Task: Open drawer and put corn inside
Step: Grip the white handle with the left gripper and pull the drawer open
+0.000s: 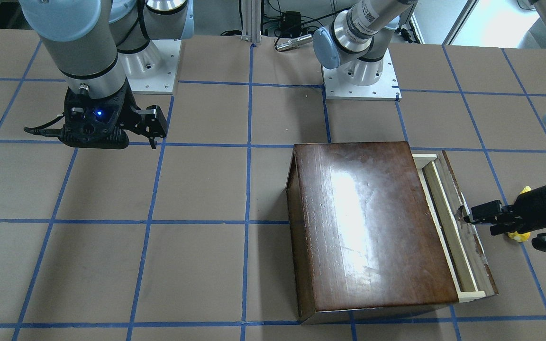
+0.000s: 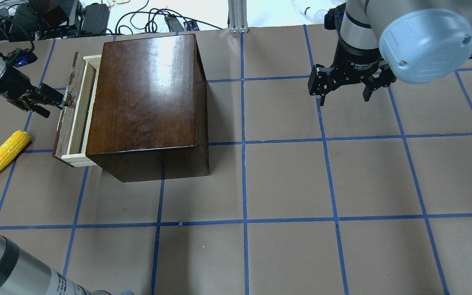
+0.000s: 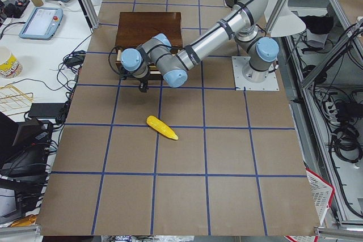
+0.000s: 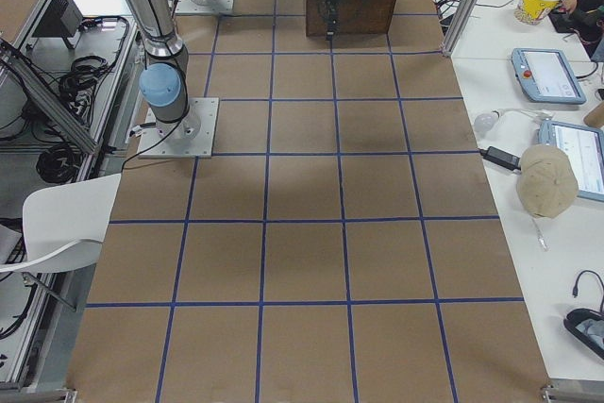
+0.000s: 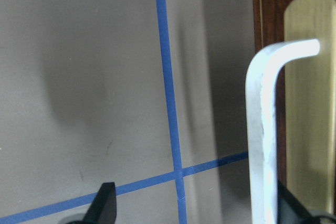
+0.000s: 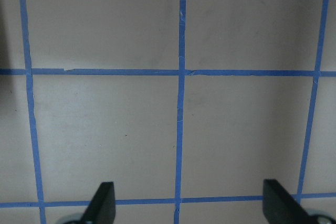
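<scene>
- A label (image 2: 363,64) on the right wrist seems to read "2F Adaptive"; the rest is too small to make out.
- The corn (image 2: 4,155) is a yellow tapered cob with rows of kernels. It lies flat and slantwise on the table (image 2: 285,180), its thin tip toward the near left.
- The drawer (image 2: 64,131) is partly pulled out of the left side of the box (image 2: 146,98). It shows pale wood walls and a worn dark front panel.
- The box is glossy dark brown and stands on the far left of the table.
- The left claw (image 2: 66,100) points mostly down at the middle of the drawer front with its jaws wide.
- In the left wrist view the cream handle (image 5: 261,129) stands between the fingers, close to one fingertip (image 5: 294,205). Whether it touches that fingertip I cannot tell.
- The corn is left of the drawer front and nearer than the left claw, apart from both. In the front-facing view only a bit of yellow peeks out from behind that claw.
- The right claw (image 2: 343,98) hangs over the far right of the table, pointing down, jaws wide and holding nothing. It is well apart from the box.
- Below it the right wrist view shows only brown table and blue tape lines (image 6: 180,129).
</scene>
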Available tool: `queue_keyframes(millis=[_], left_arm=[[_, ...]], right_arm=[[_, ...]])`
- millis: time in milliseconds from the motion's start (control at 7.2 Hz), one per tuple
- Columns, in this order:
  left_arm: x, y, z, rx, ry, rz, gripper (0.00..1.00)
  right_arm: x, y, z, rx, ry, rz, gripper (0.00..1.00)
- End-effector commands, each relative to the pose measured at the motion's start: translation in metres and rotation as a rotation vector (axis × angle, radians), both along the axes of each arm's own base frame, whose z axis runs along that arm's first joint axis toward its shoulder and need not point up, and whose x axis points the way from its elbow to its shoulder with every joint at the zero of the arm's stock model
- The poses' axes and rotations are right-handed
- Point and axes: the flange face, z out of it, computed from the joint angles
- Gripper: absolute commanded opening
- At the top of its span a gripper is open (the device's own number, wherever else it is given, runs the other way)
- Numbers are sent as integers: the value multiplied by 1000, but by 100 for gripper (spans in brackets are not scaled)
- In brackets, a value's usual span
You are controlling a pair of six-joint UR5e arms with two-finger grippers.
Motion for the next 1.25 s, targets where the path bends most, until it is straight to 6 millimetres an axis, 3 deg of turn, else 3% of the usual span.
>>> queue_keyframes(millis=[0, 1111], left_arm=[[4, -3, 3, -24, -32, -15, 100], [18, -5, 10, -46, -89, -11, 100]], right_arm=[[0, 0, 0, 0, 0, 0, 100], [0, 0, 0, 0, 0, 0, 100]])
